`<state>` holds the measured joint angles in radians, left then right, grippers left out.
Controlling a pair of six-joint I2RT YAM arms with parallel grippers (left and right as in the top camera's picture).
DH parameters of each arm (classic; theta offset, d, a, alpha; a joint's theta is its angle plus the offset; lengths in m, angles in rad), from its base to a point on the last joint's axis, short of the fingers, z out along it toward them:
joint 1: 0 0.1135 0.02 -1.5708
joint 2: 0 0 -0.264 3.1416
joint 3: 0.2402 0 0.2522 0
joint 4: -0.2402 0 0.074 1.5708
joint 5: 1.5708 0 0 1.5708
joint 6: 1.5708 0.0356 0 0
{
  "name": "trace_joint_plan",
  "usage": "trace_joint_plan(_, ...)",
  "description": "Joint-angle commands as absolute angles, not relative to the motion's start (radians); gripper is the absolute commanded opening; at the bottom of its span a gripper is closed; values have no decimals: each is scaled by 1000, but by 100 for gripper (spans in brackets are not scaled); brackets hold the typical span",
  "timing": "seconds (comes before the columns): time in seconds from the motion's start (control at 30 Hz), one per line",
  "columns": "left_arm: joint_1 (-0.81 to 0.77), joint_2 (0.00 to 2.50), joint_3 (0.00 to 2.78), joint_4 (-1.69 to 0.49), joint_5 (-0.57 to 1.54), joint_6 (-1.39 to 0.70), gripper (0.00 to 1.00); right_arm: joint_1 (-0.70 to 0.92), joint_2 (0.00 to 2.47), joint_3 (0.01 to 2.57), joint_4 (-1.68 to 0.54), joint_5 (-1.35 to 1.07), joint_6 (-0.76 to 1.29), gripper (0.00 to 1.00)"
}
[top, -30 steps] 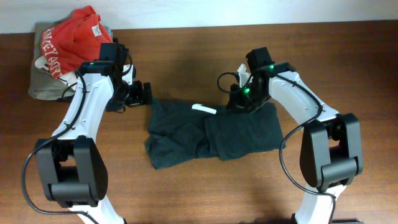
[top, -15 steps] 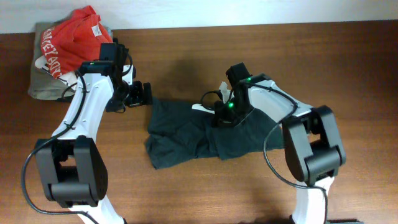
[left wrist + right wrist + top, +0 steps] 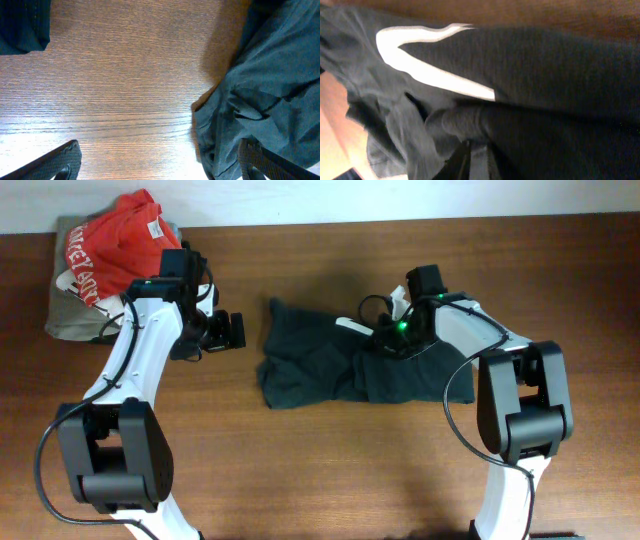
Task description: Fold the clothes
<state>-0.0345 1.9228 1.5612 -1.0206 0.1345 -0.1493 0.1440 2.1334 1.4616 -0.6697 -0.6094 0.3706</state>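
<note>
A dark grey-green garment [image 3: 310, 370] lies crumpled on the wooden table [image 3: 330, 470], with a white label strip [image 3: 350, 327] near its top edge. My right gripper [image 3: 381, 347] is shut on a bunched fold of it; in the right wrist view the cloth [image 3: 545, 90] fills the frame, the white strip [image 3: 430, 70] lies above, and the fingers [image 3: 476, 164] pinch the fold. My left gripper [image 3: 233, 332] is open and empty, left of the garment. In the left wrist view its fingers [image 3: 160, 167] straddle bare wood, and the garment's edge [image 3: 270, 75] lies by the right finger.
A pile of clothes sits at the table's back left corner, a red shirt [image 3: 115, 245] on top of a beige one [image 3: 70, 315]. A dark patch of cloth [image 3: 22, 25] shows in the top left of the left wrist view.
My right gripper reached left, then pulled back right, dragging the garment to the right and bunching it, away from the left gripper. The left arm has not moved.
</note>
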Motion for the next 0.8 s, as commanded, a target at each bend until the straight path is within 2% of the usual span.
trace_joint_plan(0.0, -38, 1932, 1552, -983, 288, -72, 99, 144, 2133, 1576, -746, -644, 313, 24)
trace_joint_plan(0.03, -38, 1936, 1552, -969, 349, -40, 99, 146, 2125, 1622, -792, -644, 295, 26)
trace_joint_plan(0.07, -38, 1943, 1552, -952, 384, -33, 99, 149, 2114, 1668, -844, -644, 279, 36)
trace_joint_plan(0.13, -38, 1968, 1552, -928, 406, -33, 99, 157, 2089, 1775, -983, -644, 237, 50)
trace_joint_plan(0.3, -38, 2057, 1552, -871, 517, -19, 99, 168, 2046, 1960, -1202, -526, 198, 68)
trace_joint_plan(0.33, -38, 2080, 1552, -860, 549, 1, 99, 160, 2036, 2000, -1242, -478, 199, 76)
trace_joint_plan(0.4, -38, 2119, 1552, -849, 562, 6, 99, 131, 2016, 2077, -1316, -379, 199, 99)
trace_joint_plan(0.53, -38, 2179, 1552, -849, 601, 41, 99, 25, 2001, 2244, -1474, -209, 199, 99)
trace_joint_plan(0.63, -41, 2209, 1552, -849, 659, 66, 99, -98, 2001, 2342, -1571, -195, 192, 99)
trace_joint_plan(0.77, -60, 2222, 1552, -847, 659, 77, 99, -222, 2000, 2352, -1627, -198, 159, 99)
